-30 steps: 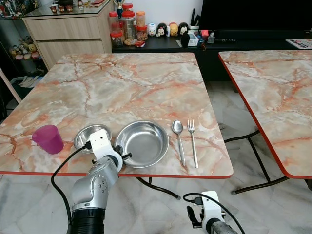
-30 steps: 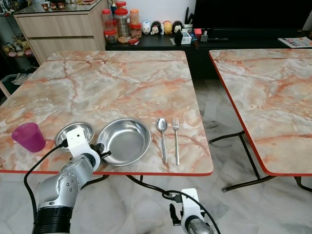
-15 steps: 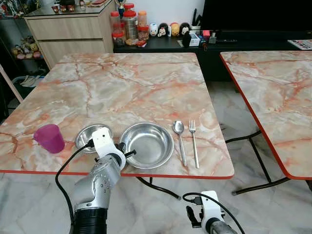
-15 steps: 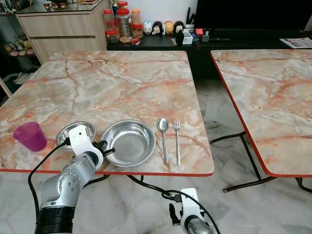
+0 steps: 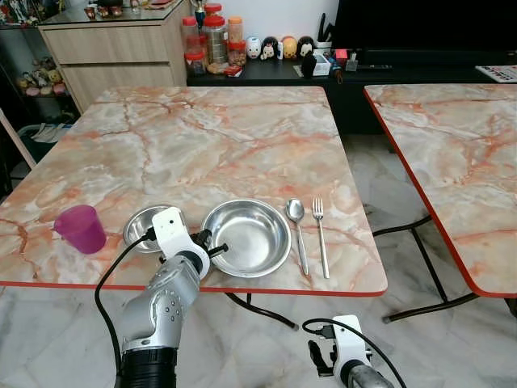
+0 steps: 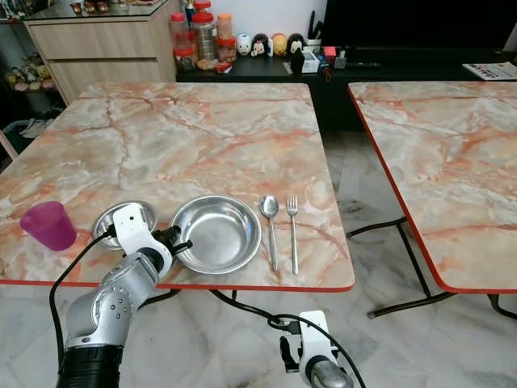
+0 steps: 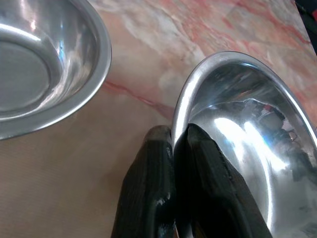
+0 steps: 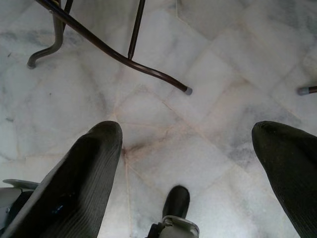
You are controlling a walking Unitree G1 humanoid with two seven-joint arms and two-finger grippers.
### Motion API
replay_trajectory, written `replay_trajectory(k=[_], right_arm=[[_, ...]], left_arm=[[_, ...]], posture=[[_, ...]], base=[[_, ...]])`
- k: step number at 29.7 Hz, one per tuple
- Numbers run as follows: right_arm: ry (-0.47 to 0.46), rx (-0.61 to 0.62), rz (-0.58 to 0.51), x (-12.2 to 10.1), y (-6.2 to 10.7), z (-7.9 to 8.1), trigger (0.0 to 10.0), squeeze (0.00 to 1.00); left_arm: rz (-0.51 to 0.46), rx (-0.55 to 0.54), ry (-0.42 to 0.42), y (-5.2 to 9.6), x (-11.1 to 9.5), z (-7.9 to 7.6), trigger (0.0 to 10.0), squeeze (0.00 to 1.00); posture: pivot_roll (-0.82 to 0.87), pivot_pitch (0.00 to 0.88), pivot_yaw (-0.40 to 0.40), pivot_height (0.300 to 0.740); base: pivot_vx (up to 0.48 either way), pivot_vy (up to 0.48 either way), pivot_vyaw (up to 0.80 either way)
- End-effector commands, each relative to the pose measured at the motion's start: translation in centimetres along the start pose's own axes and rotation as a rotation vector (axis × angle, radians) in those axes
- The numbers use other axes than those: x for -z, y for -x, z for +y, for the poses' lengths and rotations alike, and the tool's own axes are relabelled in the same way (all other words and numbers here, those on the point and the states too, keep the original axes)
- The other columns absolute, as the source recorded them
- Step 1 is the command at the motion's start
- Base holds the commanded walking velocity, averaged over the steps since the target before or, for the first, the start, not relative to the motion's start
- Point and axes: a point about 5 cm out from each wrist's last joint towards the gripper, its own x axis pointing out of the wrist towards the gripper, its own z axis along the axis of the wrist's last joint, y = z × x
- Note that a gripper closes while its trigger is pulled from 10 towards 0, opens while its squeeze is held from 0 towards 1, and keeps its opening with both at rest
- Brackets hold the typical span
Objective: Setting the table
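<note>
Left gripper (image 7: 173, 136) jaws pinch the round steel plate (image 5: 246, 237) at nine o'clock; spoon (image 5: 296, 230), fork (image 5: 320, 234) laid, purple cup (image 5: 80, 228) unplaced.

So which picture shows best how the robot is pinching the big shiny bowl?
The left wrist view: up close, the left tool has one black finger on each side of the large round steel bowl's rim. The eye views show the whole bowl on the marble table, but the grip looks tiny there.
</note>
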Motion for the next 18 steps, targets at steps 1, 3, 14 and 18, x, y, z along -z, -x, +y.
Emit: replay_trajectory(k=[1,3,14,18], right_arm=[[-0.003,-0.001,-0.003,-0.3,-0.1,0.0,10.0,0.0],[-0.003,-0.002,-0.003,-0.3,-0.1,0.0,10.0,0.0],[-0.001,-0.008,-0.003,-0.4,-0.1,0.0,10.0,0.0],[-0.002,-0.008,-0.002,-0.4,-0.1,-0.1,10.0,0.0]], left_arm=[[-0.03,0.009,-0.002,0.2,-0.4,-0.2,10.0,0.0],[-0.043,0.023,0.002,0.3,-0.5,-0.4,10.0,0.0],[-0.185,0.177,0.112,0.5,-1.9,-2.4,10.0,0.0],[-0.189,0.216,0.146,0.5,-1.5,-3.2,10.0,0.0]], posture=[[0.12,0.0,-0.003,0.736],[0.12,0.0,-0.003,0.736],[0.11,0.0,-0.005,0.736],[0.11,0.0,-0.006,0.736]], base=[[0.0,0.0,0.0],[0.0,0.0,0.0],[0.0,0.0,0.0],[0.0,0.0,0.0]])
